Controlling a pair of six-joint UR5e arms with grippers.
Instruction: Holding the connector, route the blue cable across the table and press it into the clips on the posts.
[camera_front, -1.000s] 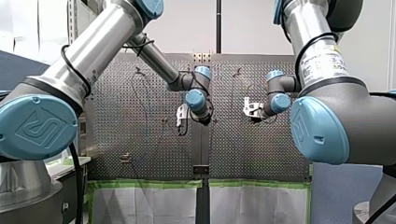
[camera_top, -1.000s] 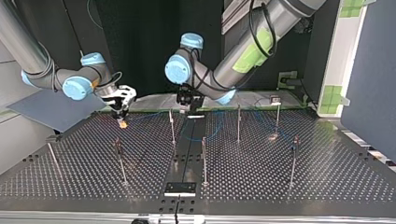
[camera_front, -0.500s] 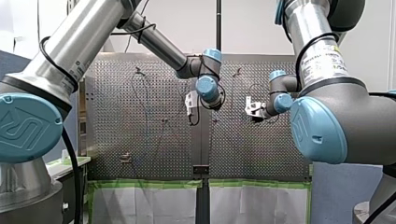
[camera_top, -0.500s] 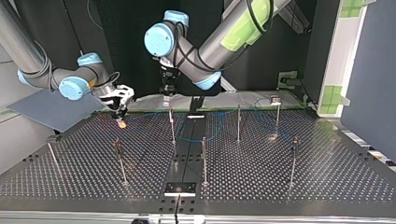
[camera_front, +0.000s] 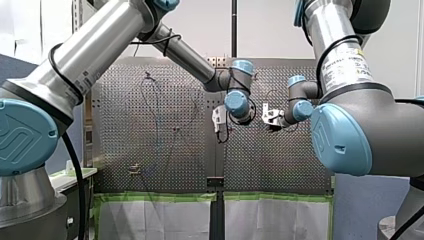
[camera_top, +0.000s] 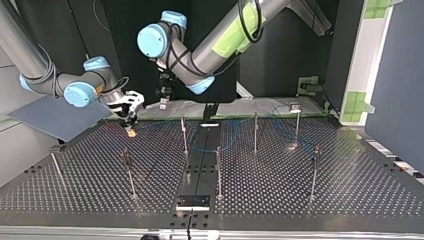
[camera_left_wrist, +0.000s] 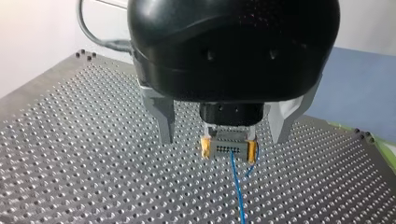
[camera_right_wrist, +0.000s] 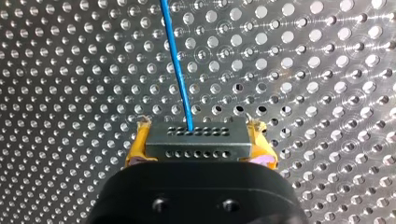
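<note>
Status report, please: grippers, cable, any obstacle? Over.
Right gripper shut on connector, blue cable trailing. Left gripper, jaws open, facing it, empty. Nothing between them.

In the right wrist view the black body of my right gripper (camera_right_wrist: 198, 140) covers the lower part of the connector (camera_right_wrist: 196, 148), and the blue cable (camera_right_wrist: 177, 60) is cut off by the picture's edge. In the top view the cable is too thin to follow (only faint blue traces), so whether it is held on any of the posts (camera_top: 184, 135) I cannot tell.
</note>
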